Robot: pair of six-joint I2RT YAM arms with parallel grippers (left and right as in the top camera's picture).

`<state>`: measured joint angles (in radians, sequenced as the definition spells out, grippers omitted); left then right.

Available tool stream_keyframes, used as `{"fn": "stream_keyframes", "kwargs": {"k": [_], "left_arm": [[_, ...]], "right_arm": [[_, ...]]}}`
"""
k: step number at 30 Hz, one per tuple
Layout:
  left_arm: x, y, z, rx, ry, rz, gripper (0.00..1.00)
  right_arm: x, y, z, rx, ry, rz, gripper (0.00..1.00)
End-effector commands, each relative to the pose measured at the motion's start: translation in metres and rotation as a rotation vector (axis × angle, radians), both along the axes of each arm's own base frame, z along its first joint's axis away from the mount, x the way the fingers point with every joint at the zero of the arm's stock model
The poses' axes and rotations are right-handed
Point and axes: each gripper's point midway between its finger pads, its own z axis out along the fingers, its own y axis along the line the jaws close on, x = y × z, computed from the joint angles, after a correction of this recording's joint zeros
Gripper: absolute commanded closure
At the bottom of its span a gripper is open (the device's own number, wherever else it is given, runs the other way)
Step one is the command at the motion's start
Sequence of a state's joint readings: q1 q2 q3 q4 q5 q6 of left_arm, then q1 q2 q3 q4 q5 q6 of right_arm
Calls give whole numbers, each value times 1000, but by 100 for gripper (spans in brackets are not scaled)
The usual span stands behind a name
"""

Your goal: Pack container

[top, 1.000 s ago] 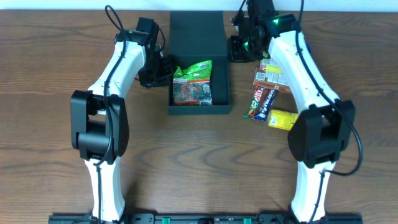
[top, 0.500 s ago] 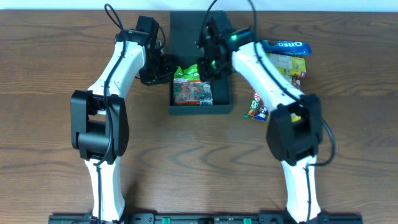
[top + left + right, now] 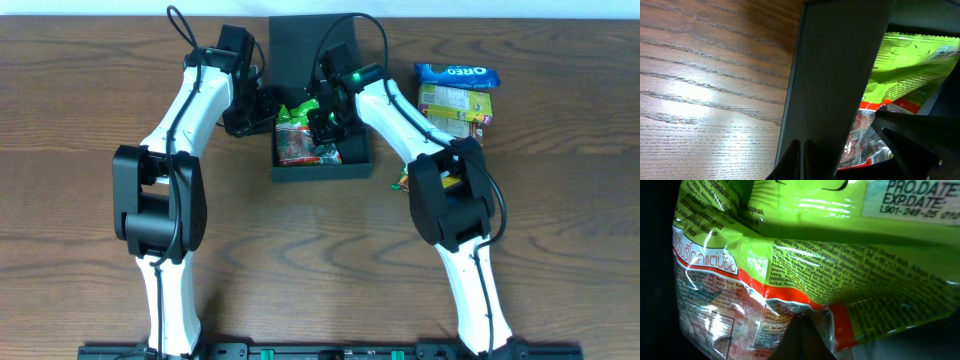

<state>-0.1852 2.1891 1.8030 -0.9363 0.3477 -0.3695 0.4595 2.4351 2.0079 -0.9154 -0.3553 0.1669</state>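
The black container lies at the table's far middle with its flap lid open toward the back. A green and red snack packet lies inside it. My left gripper is at the container's left wall. In the left wrist view its fingers are closed on that wall, with the packet behind. My right gripper is inside the container over the packet. In the right wrist view its shut fingertips rest against the packet.
A blue Oreo pack and a green-yellow snack box lie right of the container. Snack bars peek out under the right arm beside the container's right front corner.
My right arm has swung left from beyond the container's far right corner and down into the container onto the packet. The packet has shifted and crumpled a little. The left arm has not moved.
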Motion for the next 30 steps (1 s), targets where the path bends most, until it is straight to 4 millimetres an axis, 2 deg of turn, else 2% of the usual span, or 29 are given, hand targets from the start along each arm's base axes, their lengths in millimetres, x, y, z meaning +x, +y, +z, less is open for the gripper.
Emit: {"fn": "stream_keyframes", "kwargs": {"k": [1,6,8,10,13,15,17,19,20,21,22,24,27,30], "left_arm": [[-5,-2,-3,-4,19,-8,94],[-5,-2,-3,-4,19,-8,94],[-5,-2,-3,-4,19,-8,94],[-5,-2,-3,-3,19,-8,94],[-5,-2,-3,-3,19,-9,94],[-6,-2,-3,-3,19,-12,94],[-6,-2,-3,-3,19,-12,94],[-6,-2,-3,-3,18,-12,94],[-6,-2,-3,-3,18,-12,94],[-6,-2,-3,-3,18,-12,94],[-5,-2,-3,-3,18,-12,94],[-5,-2,-3,-1,18,-12,94],[-5,1,-4,17,15,-9,94],[-5,1,-4,19,14,-8,94]], "right_arm": [[-20,16,-30,22,76,52,99],[-23,17,-22,44,92,64,99],[-21,12,-10,44,92,53,99],[-13,7,13,59,59,46,99],[9,-4,70,106,-52,16,99],[25,-19,113,138,-159,-12,99],[45,-49,154,119,-283,-77,99],[61,-84,177,59,-371,-154,98],[69,-106,186,16,-410,-203,89],[75,-125,191,-17,-434,-243,75],[79,-142,193,-45,-447,-276,55],[85,-174,192,-85,-451,-309,1],[88,-210,181,-125,-428,-327,1],[91,-235,174,-161,-432,-304,1]]}}
